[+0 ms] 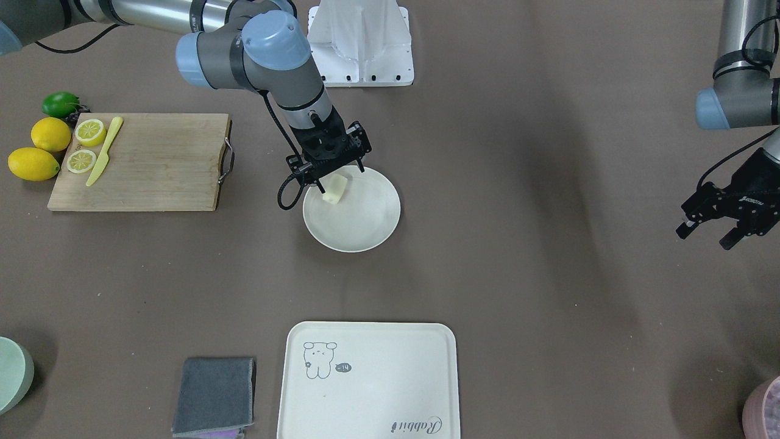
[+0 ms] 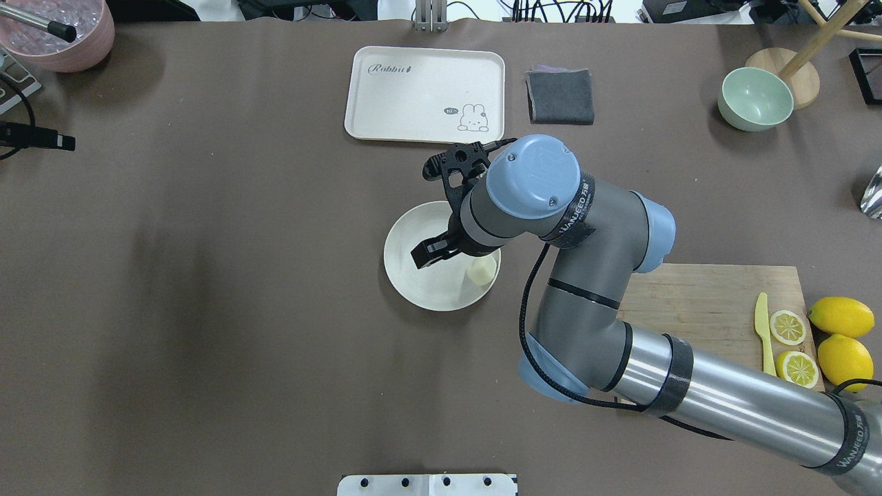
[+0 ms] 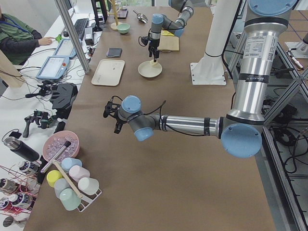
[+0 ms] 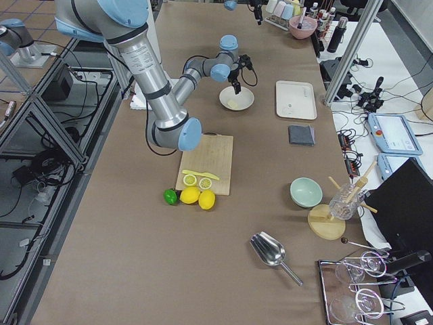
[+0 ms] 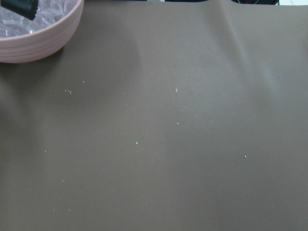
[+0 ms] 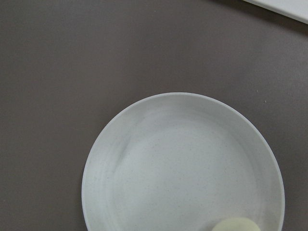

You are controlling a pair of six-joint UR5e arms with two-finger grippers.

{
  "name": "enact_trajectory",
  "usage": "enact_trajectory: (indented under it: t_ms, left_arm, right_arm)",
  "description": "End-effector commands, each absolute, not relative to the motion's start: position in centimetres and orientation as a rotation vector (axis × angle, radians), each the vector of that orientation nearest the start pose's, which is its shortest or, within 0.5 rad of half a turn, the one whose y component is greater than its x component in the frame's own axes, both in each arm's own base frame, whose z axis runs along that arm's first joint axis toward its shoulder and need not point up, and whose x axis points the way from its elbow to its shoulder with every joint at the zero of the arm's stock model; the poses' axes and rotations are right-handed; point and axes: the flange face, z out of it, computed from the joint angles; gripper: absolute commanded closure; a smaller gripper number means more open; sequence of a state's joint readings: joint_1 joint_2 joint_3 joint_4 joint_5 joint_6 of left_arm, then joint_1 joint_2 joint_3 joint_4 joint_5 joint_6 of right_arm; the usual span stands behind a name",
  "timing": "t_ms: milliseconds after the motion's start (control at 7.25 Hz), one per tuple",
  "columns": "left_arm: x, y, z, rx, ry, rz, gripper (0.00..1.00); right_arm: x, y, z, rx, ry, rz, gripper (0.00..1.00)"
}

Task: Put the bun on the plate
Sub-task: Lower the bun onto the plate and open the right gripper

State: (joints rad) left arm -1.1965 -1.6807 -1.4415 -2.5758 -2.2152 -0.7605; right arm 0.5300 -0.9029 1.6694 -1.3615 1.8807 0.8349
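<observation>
now the bun [image 1: 334, 189] rests on the plate [image 1: 365, 225] beneath spread right fingers [image 2: 426, 253], left fingers [image 1: 730, 239] likewise spread.

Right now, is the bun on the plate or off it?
On it: the bun lies inside the rim of the plate, the right gripper open above it.

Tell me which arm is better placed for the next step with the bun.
Right. The right gripper hangs over the plate, the bun just beneath it; the left gripper is far off toward the table's end.
</observation>
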Motion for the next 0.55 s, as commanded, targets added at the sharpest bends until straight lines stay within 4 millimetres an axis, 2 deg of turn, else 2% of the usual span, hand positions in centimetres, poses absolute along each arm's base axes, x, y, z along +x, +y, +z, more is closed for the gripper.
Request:
enact_trajectory:
  t_ms: [0, 138, 276, 414]
  left_arm:
    - [13.7, -54.7, 55.1, 0.482, 1.009, -0.023, 0.02]
    - [13.4, -55.1, 55.0, 0.48, 1.006, -0.031, 0.02]
    - [11.2, -55.4, 55.5, 0.485, 0.992, -0.072, 0.02]
    - [8.2, -56.7, 55.3, 0.432, 0.985, -0.131, 0.02]
  right_arm:
    - [-50.6, -46.3, 19.4, 0.354, -0.954, -0.295, 0.0]
    - [-47.2, -49.4, 20.4, 0.341, -0.946, -0.258, 0.0]
    - [-42.6, -52.7, 22.3, 0.331, -0.939, -0.217, 0.0]
    - [-37.7, -55.1, 26.2, 0.342, -0.903, -0.247, 0.0]
